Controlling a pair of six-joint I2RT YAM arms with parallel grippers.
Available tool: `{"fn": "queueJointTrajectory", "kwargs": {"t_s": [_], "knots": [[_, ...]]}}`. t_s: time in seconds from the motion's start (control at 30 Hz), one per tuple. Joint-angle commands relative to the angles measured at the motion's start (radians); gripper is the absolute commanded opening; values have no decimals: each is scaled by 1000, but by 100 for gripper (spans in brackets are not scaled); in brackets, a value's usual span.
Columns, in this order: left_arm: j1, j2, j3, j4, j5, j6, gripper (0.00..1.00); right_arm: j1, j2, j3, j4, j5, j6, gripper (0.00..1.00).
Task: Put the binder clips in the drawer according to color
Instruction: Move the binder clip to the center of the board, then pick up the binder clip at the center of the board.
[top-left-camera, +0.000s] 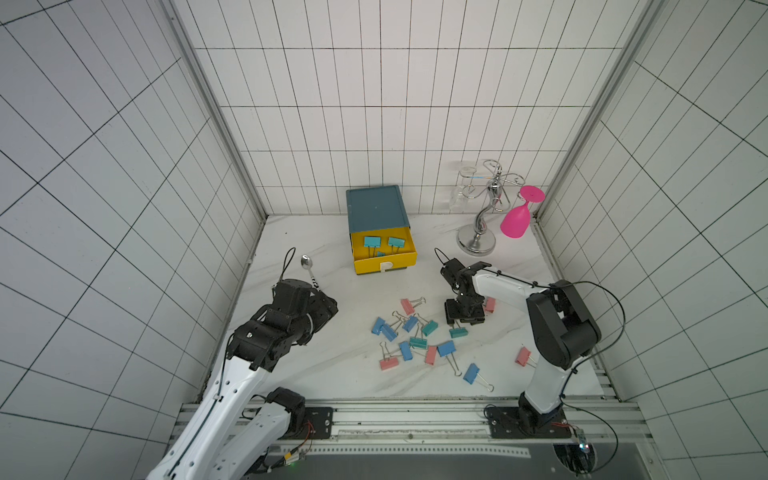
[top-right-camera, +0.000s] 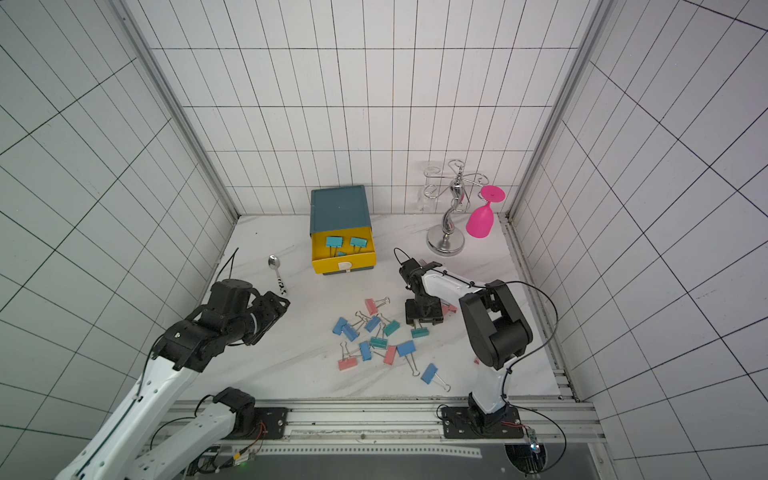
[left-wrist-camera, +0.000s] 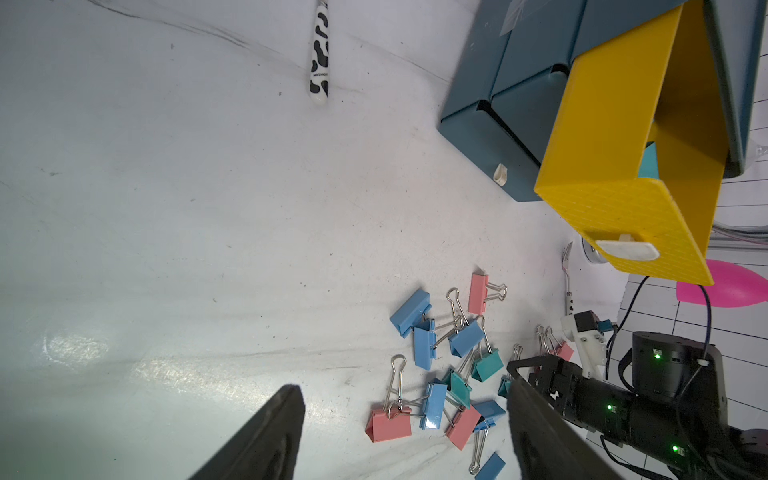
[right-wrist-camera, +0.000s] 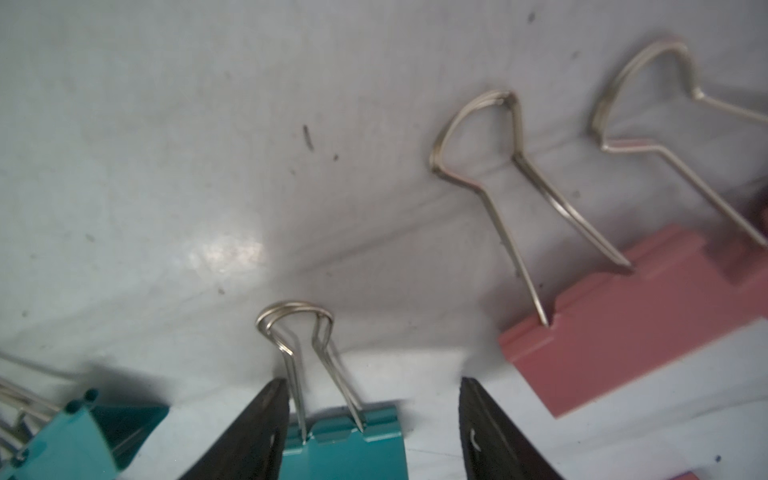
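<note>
Hovering at the left in both top views, the left gripper (left-wrist-camera: 403, 380) stands spread wide and empty. At centre, the yellow plastic drawer (top-left-camera: 384, 262), pulled out of its dark teal box (top-left-camera: 376, 205), holds three teal binder clips (top-left-camera: 372, 242). Lower on the white marbled table (top-left-camera: 332, 374) lie fifteen more: six blue clips (top-left-camera: 446, 348), three teal clips (top-left-camera: 418, 343), six salmon-pink clips (top-left-camera: 389, 364). Right of centre, the right gripper (right-wrist-camera: 372, 381) straddles one teal clip (right-wrist-camera: 345, 440), jaws apart, not pinching; in a top view its body (top-left-camera: 458, 332) runs left-right, silver wire handles pointing up-frame.

Right end effector (right-wrist-camera: 372, 382) low, jaws parted
</note>
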Motion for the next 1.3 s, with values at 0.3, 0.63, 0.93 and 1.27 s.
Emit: {"fn": "queueJointTrajectory", "kwargs": {"t_s": [0.3, 0.63, 0.93, 1.27], "knots": [[-1, -9, -11, 11, 8, 0, 80, 21, -165, -110, 28, -73, 8, 79], [-2, -24, -27, 13, 11, -15, 80, 31, -116, -148, 46, -97, -24, 74], [-3, -33, -37, 8, 9, -18, 80, 58, -80, -137, 52, -110, -33, 66], [-1, -19, -39, 24, 13, -10, 80, 63, -173, -76, -13, -70, -19, 44]]}}
